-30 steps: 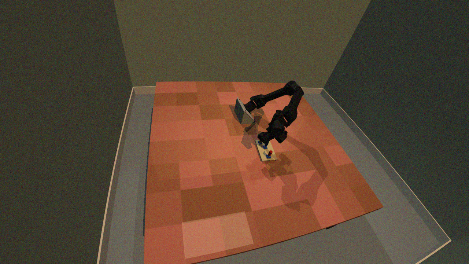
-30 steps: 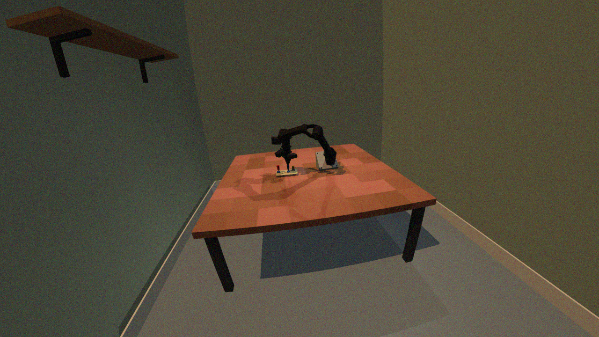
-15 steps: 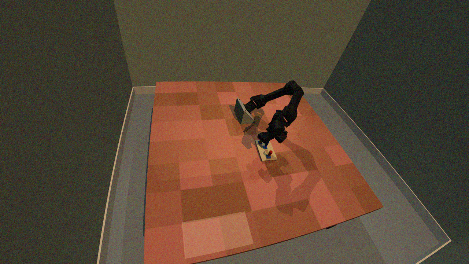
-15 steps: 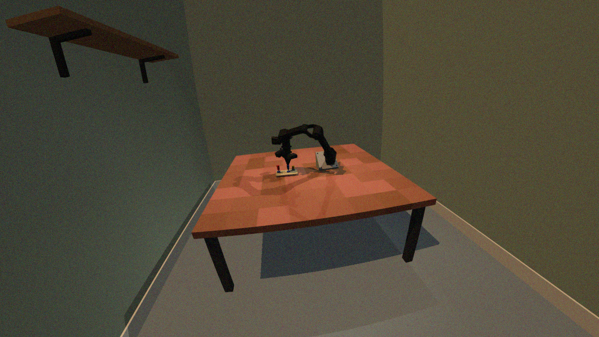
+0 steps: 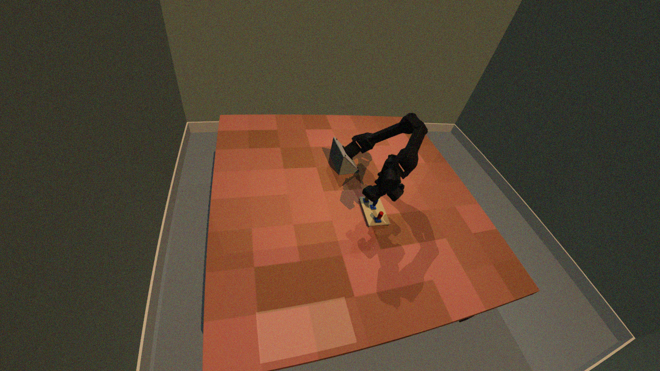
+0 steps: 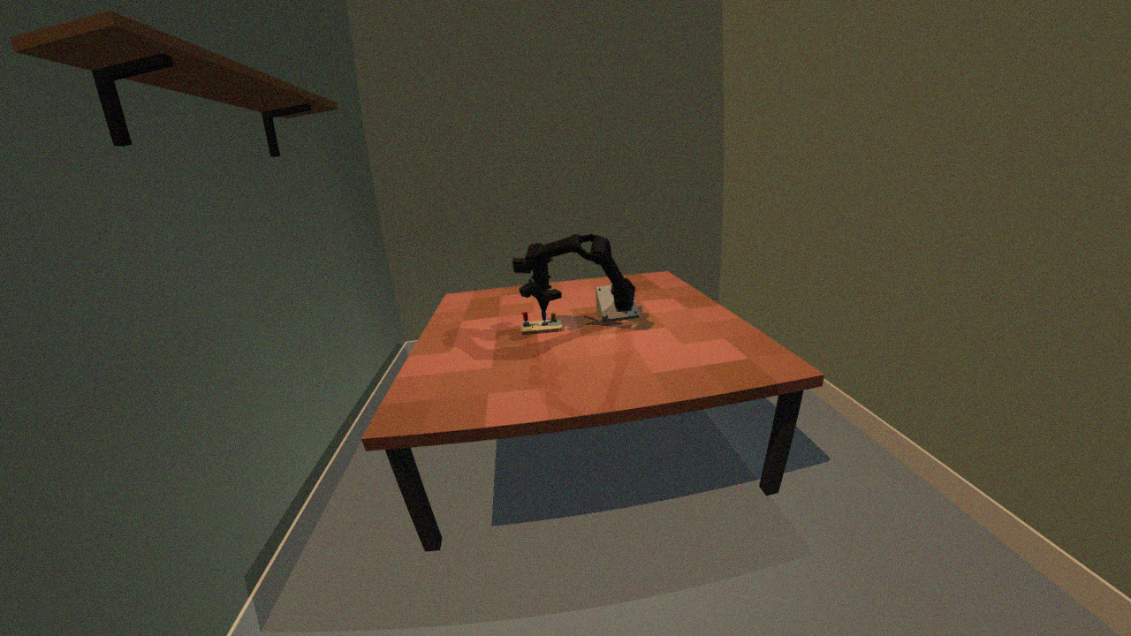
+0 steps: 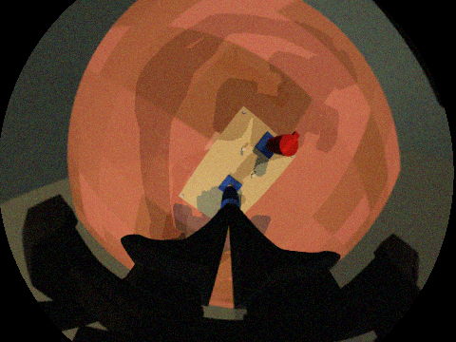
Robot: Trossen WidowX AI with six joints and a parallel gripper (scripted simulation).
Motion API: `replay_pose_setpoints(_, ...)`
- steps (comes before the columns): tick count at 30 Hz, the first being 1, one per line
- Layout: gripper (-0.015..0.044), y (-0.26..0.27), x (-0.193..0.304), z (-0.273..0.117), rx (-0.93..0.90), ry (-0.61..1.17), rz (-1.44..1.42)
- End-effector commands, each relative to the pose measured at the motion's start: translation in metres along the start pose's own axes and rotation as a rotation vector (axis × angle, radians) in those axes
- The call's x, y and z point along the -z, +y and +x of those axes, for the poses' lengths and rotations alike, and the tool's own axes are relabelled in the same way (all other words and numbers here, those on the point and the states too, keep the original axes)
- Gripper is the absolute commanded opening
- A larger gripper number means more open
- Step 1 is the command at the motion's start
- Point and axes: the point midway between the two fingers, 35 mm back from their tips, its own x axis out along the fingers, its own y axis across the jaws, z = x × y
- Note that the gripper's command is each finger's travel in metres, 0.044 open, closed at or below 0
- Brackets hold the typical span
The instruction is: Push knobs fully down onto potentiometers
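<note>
The pale circuit board (image 5: 370,216) (image 6: 532,329) (image 7: 209,163) stands on the table. A red knob (image 5: 380,214) (image 6: 525,315) (image 7: 288,144) stands tall over its blue potentiometer (image 5: 378,220) (image 7: 264,143) near one end. A dark blue knob (image 7: 231,201) is over the middle potentiometer (image 5: 373,207) (image 7: 230,182). My gripper (image 5: 375,203) (image 6: 543,315) (image 7: 230,207) is shut, its fingertips together at the top of this blue knob, apparently touching it. How far down this knob sits is hard to tell. A small greenish knob (image 6: 553,317) stands at the other end, hidden in the wrist view.
A pale tilted panel with a dark face (image 5: 342,158) (image 6: 609,302) stands by the arm's base, behind the board. The red knob rises beside my fingers on one side and the greenish knob on the other. Small metal parts stand on the board.
</note>
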Motion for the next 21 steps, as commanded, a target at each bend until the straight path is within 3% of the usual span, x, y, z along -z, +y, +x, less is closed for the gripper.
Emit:
replay_pose_setpoints(1,0.0000,0.0012,-0.0023,0.0092,-0.011,0.006,-0.011)
replay_pose_setpoints(21,0.0000,0.0013,-0.0023,0.0159,-0.011,0.006,-0.011)
